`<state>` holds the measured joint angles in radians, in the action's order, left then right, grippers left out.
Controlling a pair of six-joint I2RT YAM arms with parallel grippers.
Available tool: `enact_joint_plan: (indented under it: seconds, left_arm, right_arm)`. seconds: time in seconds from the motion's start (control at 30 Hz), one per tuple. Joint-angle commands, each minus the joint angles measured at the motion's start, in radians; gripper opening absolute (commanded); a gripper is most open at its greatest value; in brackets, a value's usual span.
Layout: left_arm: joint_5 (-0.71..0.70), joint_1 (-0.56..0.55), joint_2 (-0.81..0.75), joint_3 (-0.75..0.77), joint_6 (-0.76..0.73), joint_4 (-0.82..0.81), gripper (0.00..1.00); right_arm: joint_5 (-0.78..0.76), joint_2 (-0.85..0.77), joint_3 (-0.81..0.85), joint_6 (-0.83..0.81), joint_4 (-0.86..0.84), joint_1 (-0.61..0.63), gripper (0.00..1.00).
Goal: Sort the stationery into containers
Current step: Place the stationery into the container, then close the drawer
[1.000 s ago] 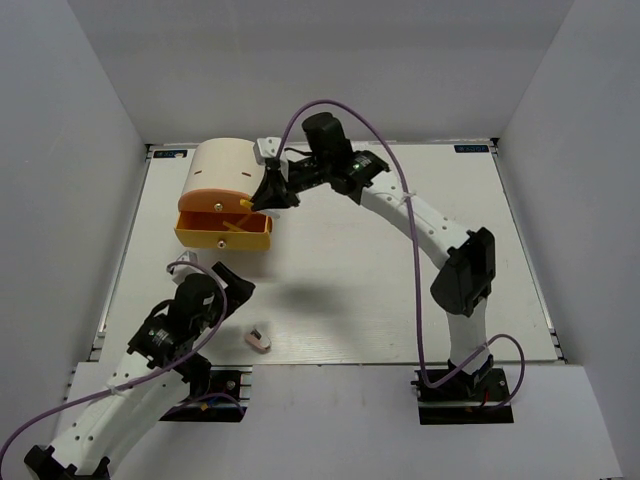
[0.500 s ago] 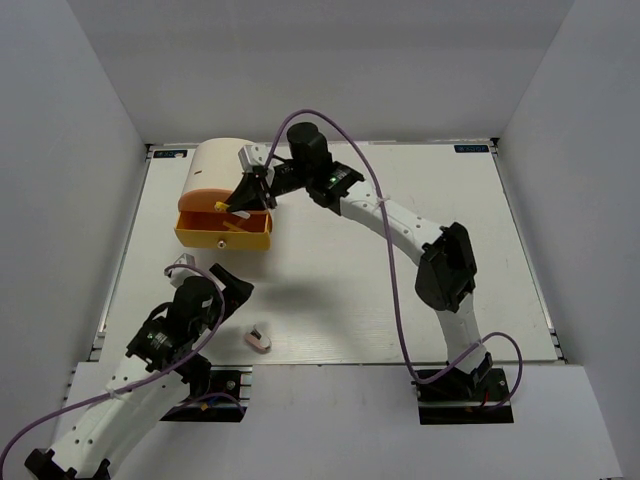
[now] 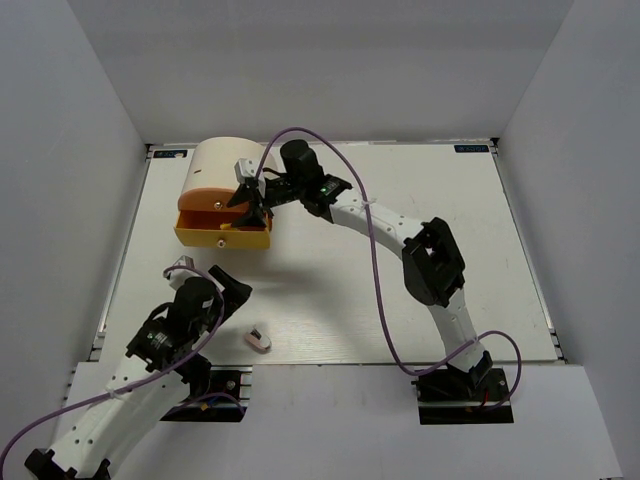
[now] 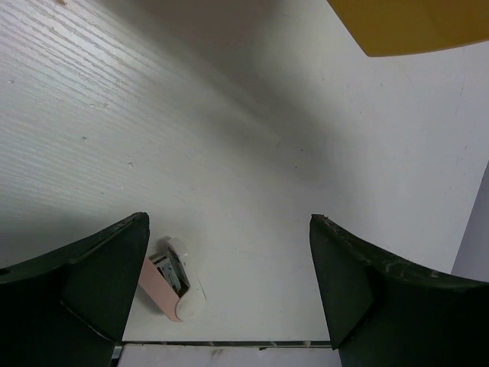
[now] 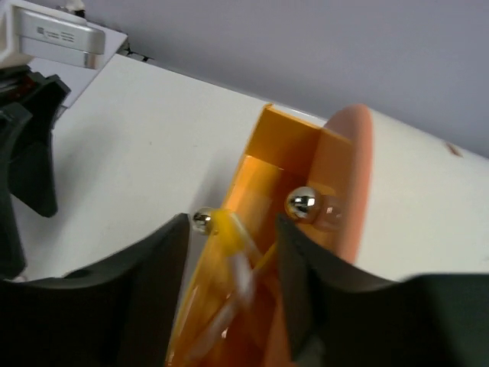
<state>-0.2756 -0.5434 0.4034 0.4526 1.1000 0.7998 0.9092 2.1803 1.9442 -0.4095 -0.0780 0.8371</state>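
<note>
The cream-beige cylindrical box (image 3: 215,165) stands at the far left with its yellow-orange drawer (image 3: 222,236) pulled out. My right gripper (image 3: 250,200) hangs over the drawer, open. In the right wrist view (image 5: 231,229) a blurred white-and-yellow pen (image 5: 238,256) lies loose between the spread fingers, inside the drawer (image 5: 283,145), beside a shiny knob (image 5: 302,202). A pink-white eraser (image 3: 259,340) lies near the front edge. My left gripper (image 3: 230,285) is open and empty; in its wrist view (image 4: 228,229) the eraser (image 4: 172,279) lies just beside the left finger.
The table's front edge (image 4: 229,344) runs just in front of the eraser. White walls enclose the table on three sides. A corner of the drawer (image 4: 412,27) shows at the top of the left wrist view. The purple cable (image 3: 385,290) loops over the right arm.
My right arm has swung left and come over the open drawer. The pen now shows blurred and loose between its jaws. The left arm and the eraser have hardly moved.
</note>
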Motion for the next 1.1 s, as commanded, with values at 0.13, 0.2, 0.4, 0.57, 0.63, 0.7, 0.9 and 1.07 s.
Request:
enact_joint_plan:
  seconds: [0.13, 0.2, 0.4, 0.57, 0.63, 0.7, 0.9, 1.07]
  left_arm:
    - [-0.027, -0.003, 0.069, 0.023, -0.018, -0.099, 0.92]
    - [-0.037, -0.003, 0.084, 0.032, -0.046, -0.143, 0.89]
    - [-0.085, -0.003, 0.136, 0.064, -0.13, -0.211, 0.46]
    - [-0.175, 0.006, 0.169, 0.064, -0.195, -0.269, 0.5]
    - [-0.229, 0.007, 0.208, 0.064, -0.228, -0.303, 0.67]
    - [-0.261, 0.007, 0.241, 0.093, -0.262, -0.323, 0.76]
    - [-0.321, 0.007, 0.446, 0.207, -0.33, -0.379, 0.75]
    - [-0.278, 0.026, 0.528, 0.244, -0.367, -0.427, 0.73]
  right_arm:
    - [-0.032, -0.121, -0.056, -0.02, -0.022, -0.007, 0.62]
    - [-0.027, -0.135, -0.054, -0.003, -0.025, -0.01, 0.55]
    - [-0.006, -0.252, -0.083, 0.075, 0.038, -0.038, 0.08]
    - [-0.039, -0.388, -0.283, 0.083, 0.052, -0.084, 0.06]
    - [-0.076, -0.419, -0.374, 0.074, 0.072, -0.116, 0.1]
    - [-0.104, -0.471, -0.41, 0.052, 0.073, -0.133, 0.11]
    - [-0.127, -0.577, -0.565, 0.012, 0.168, -0.239, 0.11]
    - [-0.125, -0.634, -0.657, 0.02, 0.173, -0.302, 0.11]
